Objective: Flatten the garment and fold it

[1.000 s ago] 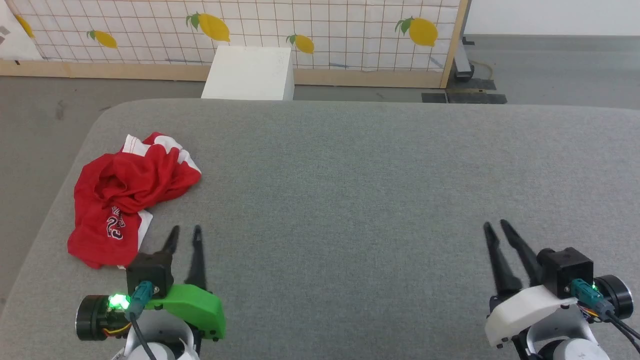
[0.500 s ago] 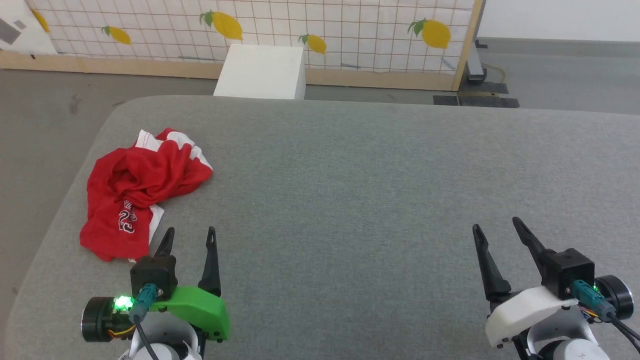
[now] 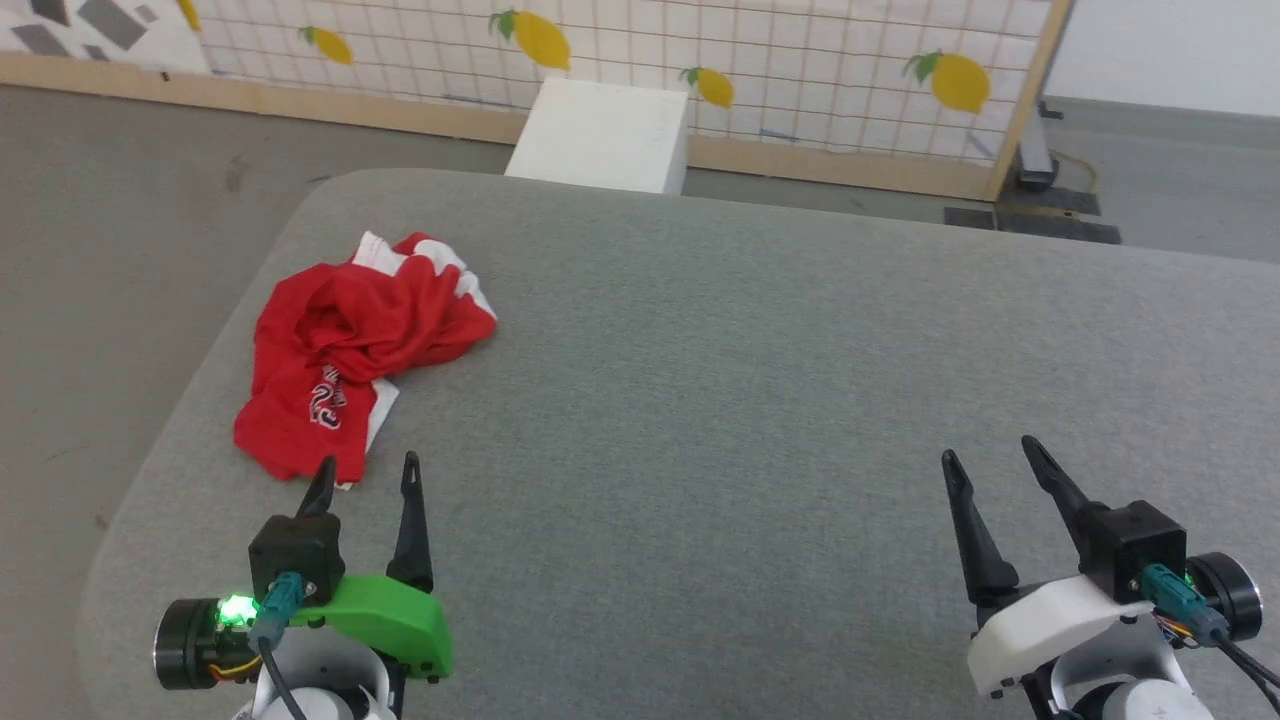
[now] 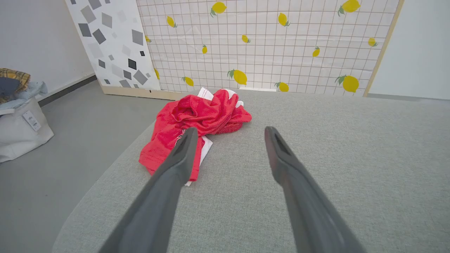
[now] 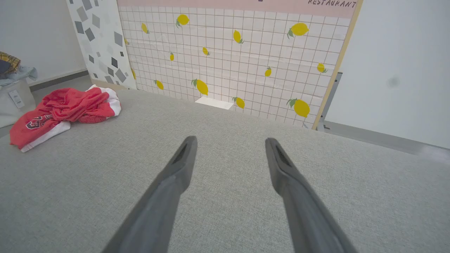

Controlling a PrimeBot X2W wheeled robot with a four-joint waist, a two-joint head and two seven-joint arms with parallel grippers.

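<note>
- Shorts (image 3: 360,370): red with white trim, bunched in a crumpled heap near the far-left corner of the grey padded table (image 3: 750,330). Not flattened, nothing folded. I judge the task is at its very start.
- One leg lies spread toward the robot, number print up, with a white hem band at the near edge. The rest is wadded up behind it.
- Left claw (image 3: 367,460): spread wide, empty, held well above the table, short of the shorts. In the head view one finger overlaps the hem. It doesn't touch.
- Likely reason: it is just held open and high while the whole robot shifts and turns relative to the table.
- Right claw (image 3: 987,448): spread wide, empty, over bare table on the right, well apart from the shorts. It looks parked until there is a second corner to take.
- Surface: grey woven cover with rounded corners, soft-looking. My guess is that thin fabric will drag and bunch on it, not slide.
- Shorts sit close to the left edge, so a pull that way could tip them off.
- Room: grey floor (image 3: 120,200). Past the table stands a white grid panel with lemons (image 3: 820,70) in a wood frame.
- A white box (image 3: 605,135) sits between the table and that panel.
- Further left is a white panel with grey squares (image 4: 112,45), and a pale bag of clothes (image 4: 21,119) sits on the floor.
</note>
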